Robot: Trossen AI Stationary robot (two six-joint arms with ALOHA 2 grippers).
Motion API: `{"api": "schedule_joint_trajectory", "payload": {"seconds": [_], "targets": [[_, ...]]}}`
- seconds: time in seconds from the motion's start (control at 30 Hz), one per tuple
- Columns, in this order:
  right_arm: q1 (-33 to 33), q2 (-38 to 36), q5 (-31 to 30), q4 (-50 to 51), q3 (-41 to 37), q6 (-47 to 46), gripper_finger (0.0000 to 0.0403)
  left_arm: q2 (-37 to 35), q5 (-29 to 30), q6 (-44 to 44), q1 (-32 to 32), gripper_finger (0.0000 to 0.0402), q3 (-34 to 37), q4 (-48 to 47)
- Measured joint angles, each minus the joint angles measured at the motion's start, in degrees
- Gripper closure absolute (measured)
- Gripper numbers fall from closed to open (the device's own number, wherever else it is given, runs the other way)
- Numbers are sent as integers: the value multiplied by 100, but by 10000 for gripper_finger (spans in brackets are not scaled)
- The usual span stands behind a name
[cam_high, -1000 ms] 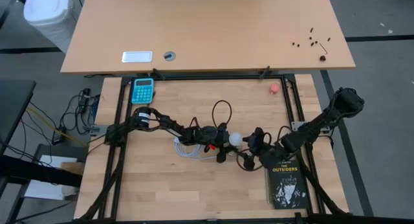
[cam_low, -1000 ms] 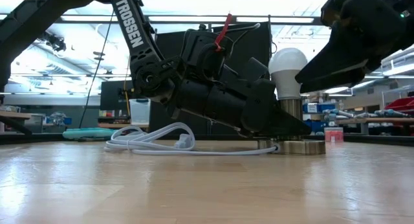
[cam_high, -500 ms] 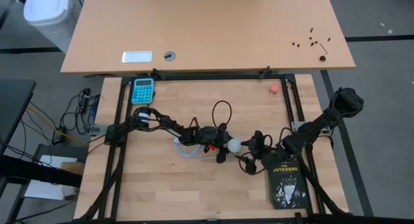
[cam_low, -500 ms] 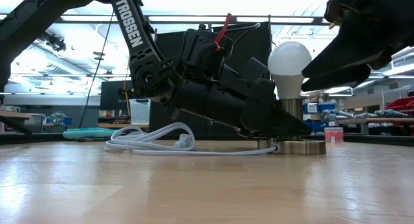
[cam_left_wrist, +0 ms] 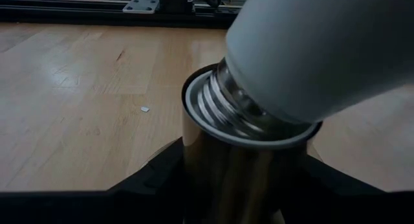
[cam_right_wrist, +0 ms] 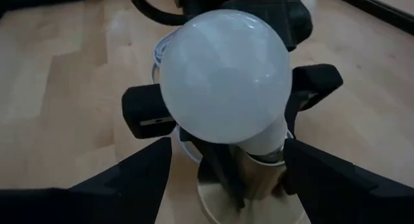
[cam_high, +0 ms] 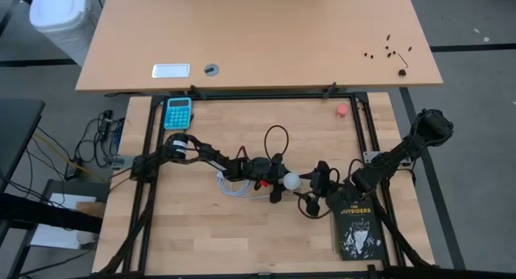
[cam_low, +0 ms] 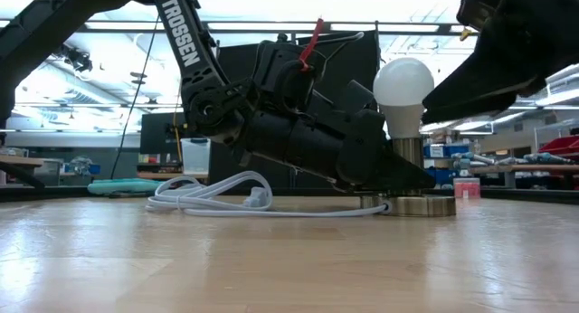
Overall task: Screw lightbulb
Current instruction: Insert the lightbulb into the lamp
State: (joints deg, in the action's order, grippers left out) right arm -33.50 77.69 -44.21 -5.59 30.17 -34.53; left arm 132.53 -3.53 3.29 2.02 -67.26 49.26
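Observation:
The white frosted lightbulb (cam_high: 290,181) stands with its screw base in the silvery socket (cam_low: 409,159) and leans toward the table's near edge; the left wrist view shows its threads (cam_left_wrist: 226,104) half out of the socket's mouth. My left gripper (cam_high: 280,183) is shut on the socket from the left. My right gripper (cam_high: 311,182) is open just right of the bulb. In the right wrist view its fingers (cam_right_wrist: 139,175) stand wide apart on either side of the bulb (cam_right_wrist: 223,75). My left gripper pinches the socket's upright metal tube (cam_left_wrist: 239,166) between its two fingers, low down, coming nearly level from the table's left. The socket stands upright with its round base (cam_low: 418,205) on the table. Whether my right gripper touches the bulb, I cannot tell.
The socket's white coiled cord (cam_high: 232,185) lies left of the socket under my left arm. A black book (cam_high: 355,229) lies at the near right, under my right arm. A blue calculator (cam_high: 178,112) and a small pink-red object (cam_high: 343,109) sit near the far edge.
The bulb has tipped toward the table's near edge, its top moving while its base stays in the socket. My right gripper has barely moved.

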Motion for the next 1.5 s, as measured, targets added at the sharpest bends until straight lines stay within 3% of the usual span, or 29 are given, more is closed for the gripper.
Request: {"api": "schedule_joint_trajectory", "payload": {"seconds": [0.27, 0.43, 1.07, 1.5], "targets": [[330, 2, 42, -299, 0, 1491, 94, 2, 0, 0, -2, 208, 2, 33], [609, 2, 402, -456, 0, 2243, 94, 2, -17, 2, -2, 208, 2, 33], [1166, 2, 1113, -732, 0, 2567, 94, 2, -94, 0, -5, 208, 2, 33], [1355, 2, 1137, -793, 0, 2621, 96, 2, -104, 0, -4, 208, 2, 33]]}}
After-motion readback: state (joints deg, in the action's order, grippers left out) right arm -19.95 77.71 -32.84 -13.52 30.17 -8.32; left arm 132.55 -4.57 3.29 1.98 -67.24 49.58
